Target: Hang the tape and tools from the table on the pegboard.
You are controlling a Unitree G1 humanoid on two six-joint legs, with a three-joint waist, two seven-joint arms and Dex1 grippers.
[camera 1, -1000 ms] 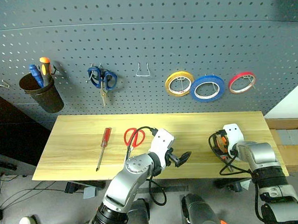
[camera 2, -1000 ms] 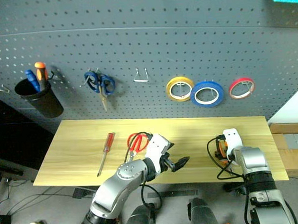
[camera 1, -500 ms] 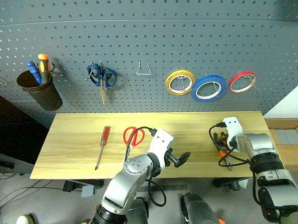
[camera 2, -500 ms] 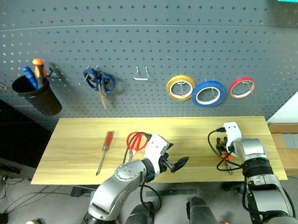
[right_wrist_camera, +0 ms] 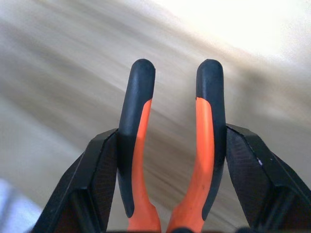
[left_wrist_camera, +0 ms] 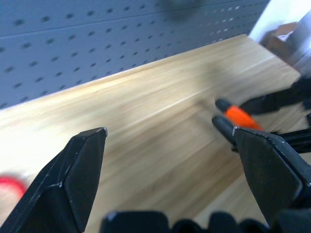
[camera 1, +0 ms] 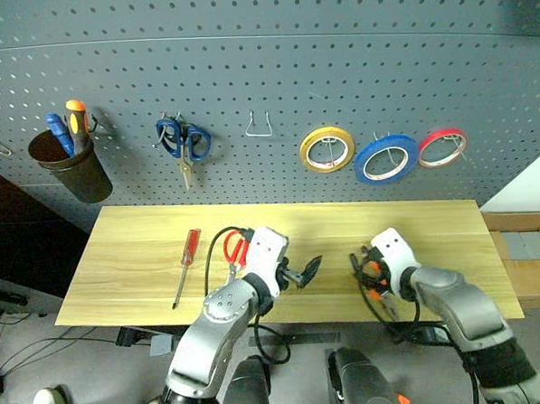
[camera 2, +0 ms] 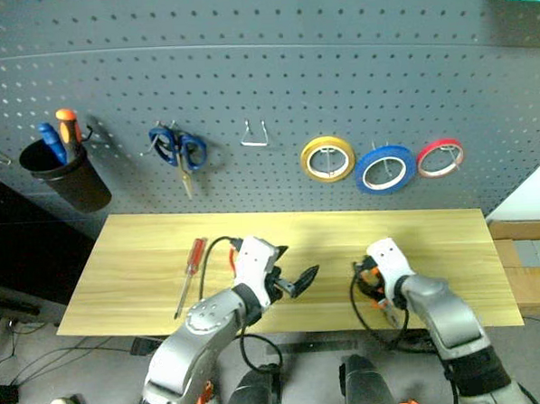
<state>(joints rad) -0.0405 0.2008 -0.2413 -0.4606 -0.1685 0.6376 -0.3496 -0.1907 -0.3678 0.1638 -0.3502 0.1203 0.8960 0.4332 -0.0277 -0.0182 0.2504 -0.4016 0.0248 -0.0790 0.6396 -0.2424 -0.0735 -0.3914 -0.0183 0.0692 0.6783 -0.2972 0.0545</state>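
My right gripper [camera 1: 368, 275] is shut on the orange-and-black pliers [right_wrist_camera: 140, 145], held just above the table [camera 1: 344, 223] right of the middle. In the right wrist view the two handles stand side by side between the fingers [right_wrist_camera: 99, 174]. My left gripper [camera 1: 307, 269] hangs open and empty over the table's middle, and the left wrist view has the pliers [left_wrist_camera: 238, 116] just beyond its fingers. The red-handled scissors [camera 1: 233, 247] lie behind my left arm, partly covered. Left of them lies the red-handled screwdriver [camera 1: 186, 266]. The blue tape [camera 1: 385, 158] hangs on the pegboard [camera 1: 263, 67].
On the pegboard hang a dark cup [camera 1: 69, 167] with a blue and an orange screwdriver, blue-handled scissors [camera 1: 185, 143], a bare wire hook [camera 1: 259, 126], a yellow roll [camera 1: 326, 149] and a red roll [camera 1: 443, 147]. A cardboard box [camera 1: 526, 256] sits past the table's right end.
My right gripper closed on the pliers, lifted them off the table's right side and carried them left toward the middle. My left gripper shifted a little to the left.
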